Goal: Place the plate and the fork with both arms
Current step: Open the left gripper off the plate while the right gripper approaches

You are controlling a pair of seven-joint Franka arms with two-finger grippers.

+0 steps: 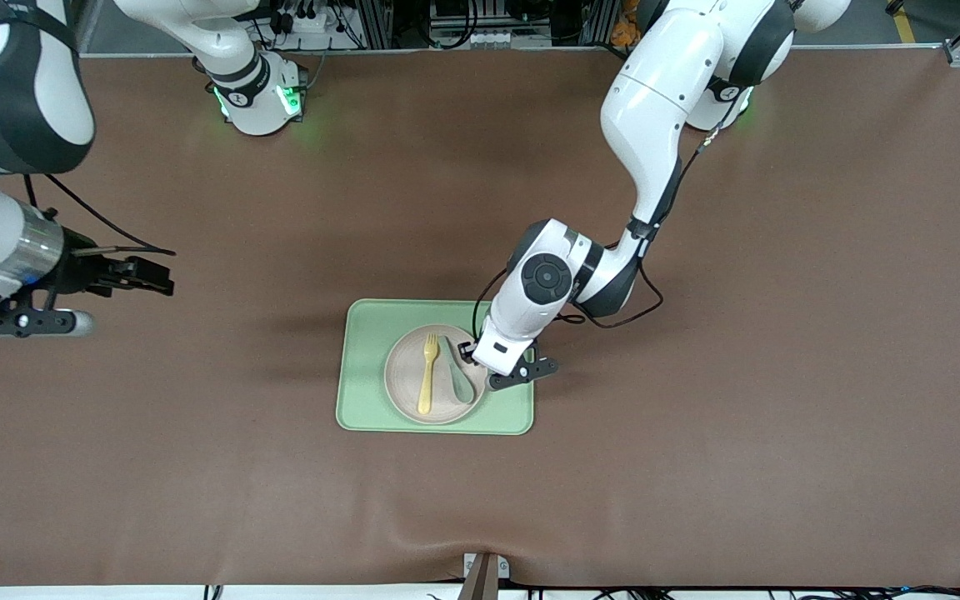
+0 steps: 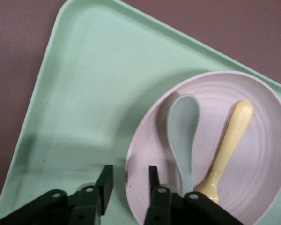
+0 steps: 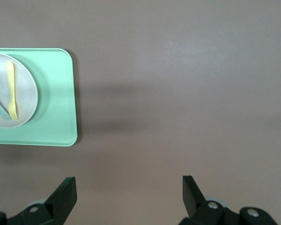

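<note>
A brown cloth-covered table (image 1: 780, 375) carries one rectangular light-green plastic tray (image 1: 363, 400). On the tray sits one round, shallow, off-white plate (image 1: 405, 392), and in the plate lie one small pale-yellow plastic fork (image 1: 427, 375) and one muted teal-green spoon (image 1: 457, 373), side by side.

Two white jointed arms stand at the table. The left gripper (image 1: 492, 367) is low at the plate's edge, at the side toward the left arm's end of the table. In the left wrist view its black fingers (image 2: 104, 180) stand partly apart astride the plate's rim, one outside over the tray, one inside over the plate; whether they press the rim cannot be told.

From this gripper the spoon lies just inside the rim, and the fork just past the spoon. The fork's long axis runs toward and away from the front camera, tines at the farther end, roughly parallel to the rim section under the gripper.

The right gripper (image 1: 142, 275) moves high over bare table, well apart from the tray, toward the right arm's end, its jaws wide and empty. The left arm is much the nearer to plate and fork.
</note>
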